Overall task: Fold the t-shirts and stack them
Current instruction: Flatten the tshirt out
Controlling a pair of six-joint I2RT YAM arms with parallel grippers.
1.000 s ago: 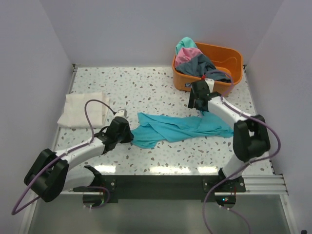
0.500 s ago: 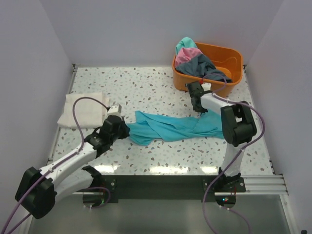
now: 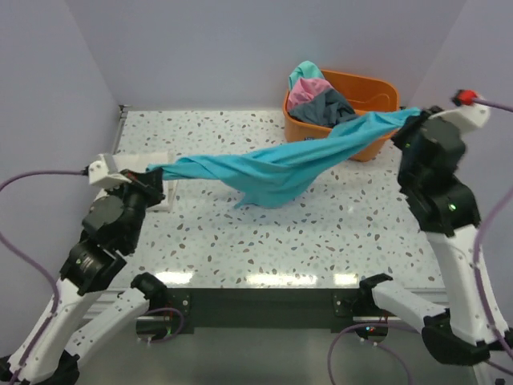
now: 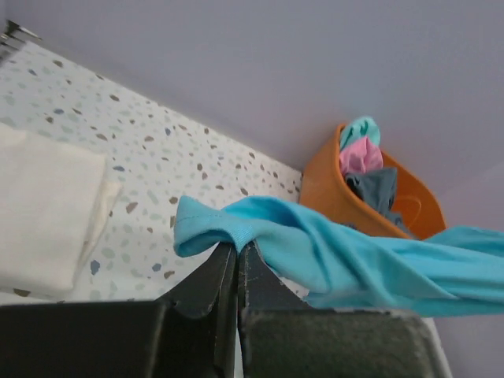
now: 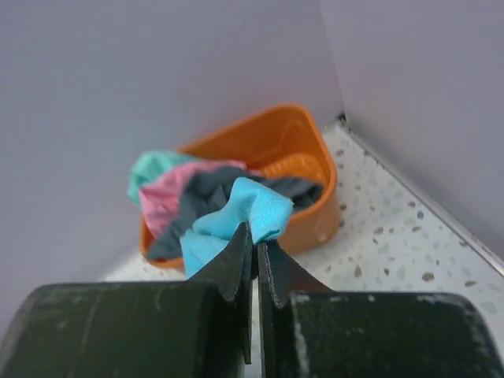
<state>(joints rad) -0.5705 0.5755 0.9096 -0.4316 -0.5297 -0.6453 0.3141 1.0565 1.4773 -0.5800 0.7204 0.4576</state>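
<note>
Both pairs of jaws pinch the soft teal cotton t-shirt (image 3: pixel 280 164), the left gripper (image 4: pixel 237 248) at nine o'clock and the right gripper (image 5: pixel 254 228) at two, with the cloth slung between them. Early going, I'd say. One folded cream-white shirt (image 4: pixel 47 213) is done. A pink shirt (image 5: pixel 161 197), a dark grey shirt (image 5: pixel 206 197) and a second teal shirt (image 5: pixel 150 169) wait in the orange plastic tub (image 5: pixel 315 220). The left wrist view shows the folded one plainly, but overhead the left arm (image 3: pixel 108 224) mostly hides it.

teal t-shirt (image 3: pixel 280 168) stretched (middle sagging), orange tub (image 3: pixel 377 90)
</note>
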